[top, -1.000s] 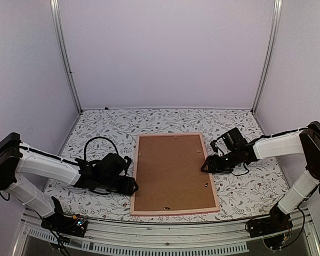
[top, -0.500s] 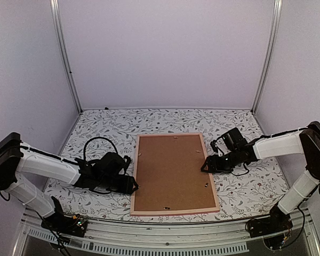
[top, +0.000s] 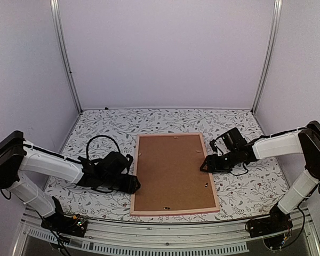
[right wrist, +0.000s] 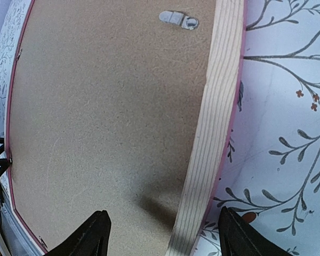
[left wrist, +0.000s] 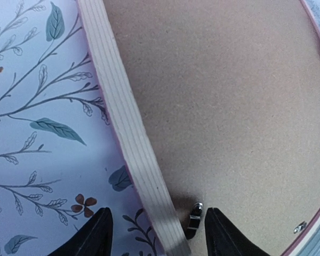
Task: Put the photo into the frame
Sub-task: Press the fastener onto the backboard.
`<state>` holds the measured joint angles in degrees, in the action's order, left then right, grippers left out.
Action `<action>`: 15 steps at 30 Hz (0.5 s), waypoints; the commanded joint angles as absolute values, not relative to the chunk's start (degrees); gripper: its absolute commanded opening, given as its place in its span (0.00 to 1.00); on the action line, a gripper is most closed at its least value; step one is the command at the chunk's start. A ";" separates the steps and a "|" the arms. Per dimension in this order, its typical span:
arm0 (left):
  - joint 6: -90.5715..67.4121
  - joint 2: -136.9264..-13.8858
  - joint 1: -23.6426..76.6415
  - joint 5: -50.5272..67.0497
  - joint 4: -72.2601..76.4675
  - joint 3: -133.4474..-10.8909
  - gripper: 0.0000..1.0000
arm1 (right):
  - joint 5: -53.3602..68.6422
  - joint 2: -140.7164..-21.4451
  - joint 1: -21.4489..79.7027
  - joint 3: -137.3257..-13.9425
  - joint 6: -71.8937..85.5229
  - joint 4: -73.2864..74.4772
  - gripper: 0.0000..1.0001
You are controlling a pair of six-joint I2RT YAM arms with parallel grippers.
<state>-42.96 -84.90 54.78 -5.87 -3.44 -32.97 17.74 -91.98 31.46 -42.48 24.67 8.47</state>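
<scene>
The frame (top: 134,176) lies face down mid-table, its pale rails round a brown backing board (top: 173,170). The photo is hidden. My left gripper (top: 134,185) stands open over the lower left rail. In the left wrist view that gripper (left wrist: 157,214) has the rail (left wrist: 125,133) between its dark fingers, apart from both, with a small metal clip (left wrist: 194,216) beside it on the board (left wrist: 229,106). My right gripper (top: 204,166) is open at the right rail. The right wrist view shows this gripper (right wrist: 161,213) straddling the rail (right wrist: 213,122) without touching it.
A floral cloth (top: 106,128) covers the table. A black cable loop (top: 98,143) lies beside the left arm. A metal turn clip (right wrist: 180,19) sits on the board near the right rail. Lilac walls close in the back and sides.
The left gripper has edged slightly toward the frame's left rail and its jaws stand a little wider. The right arm and the frame have not moved.
</scene>
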 commanded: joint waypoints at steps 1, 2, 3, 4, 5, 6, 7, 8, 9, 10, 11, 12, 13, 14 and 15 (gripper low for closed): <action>-41.45 -87.53 56.41 -9.86 -8.51 -35.28 0.59 | 17.81 -93.60 31.90 -42.67 25.03 10.02 0.73; -41.43 -87.80 56.67 -10.11 -8.70 -35.51 0.58 | 17.88 -93.68 31.90 -42.71 25.04 10.02 0.73; -41.32 -87.99 56.85 -10.37 -8.95 -35.83 0.57 | 17.89 -93.73 31.90 -42.71 25.05 9.94 0.73; -41.24 -88.12 57.11 -10.77 -9.30 -36.14 0.56 | 17.87 -93.71 31.90 -42.71 25.05 9.93 0.73; -41.21 -88.24 57.38 -11.22 -9.71 -36.33 0.55 | 17.91 -93.81 31.90 -42.66 25.05 9.93 0.73; -41.15 -88.37 57.61 -11.43 -9.97 -36.47 0.55 | 17.93 -93.85 31.90 -42.63 24.97 9.93 0.73; -41.07 -88.43 57.80 -11.59 -10.02 -36.47 0.55 | 17.90 -93.93 31.90 -42.63 24.96 9.93 0.73; -41.10 -88.50 58.02 -11.71 -10.13 -36.50 0.55 | 17.88 -93.95 31.90 -42.70 24.96 9.93 0.73; -41.06 -88.47 58.24 -11.77 -10.18 -36.48 0.55 | 17.85 -94.00 31.92 -42.71 24.96 9.85 0.73; -40.97 -88.50 58.48 -11.81 -10.28 -36.47 0.55 | 17.89 -94.03 31.91 -42.71 24.96 9.94 0.73; -40.98 -88.53 58.69 -11.80 -10.28 -36.43 0.56 | 17.86 -94.11 31.90 -42.71 24.96 9.82 0.73; -40.99 -88.46 58.85 -11.80 -10.34 -36.39 0.57 | 17.84 -94.06 31.90 -42.71 24.90 9.75 0.73; -41.05 -88.50 59.03 -11.85 -10.42 -36.39 0.58 | 17.92 -94.12 31.93 -42.65 24.95 9.66 0.73; -41.10 -88.45 59.18 -11.90 -10.54 -36.39 0.59 | 17.93 -94.20 31.91 -42.63 24.91 9.57 0.73; -41.17 -88.42 59.34 -11.97 -10.63 -36.31 0.58 | 18.09 -94.28 31.90 -42.55 24.94 9.45 0.73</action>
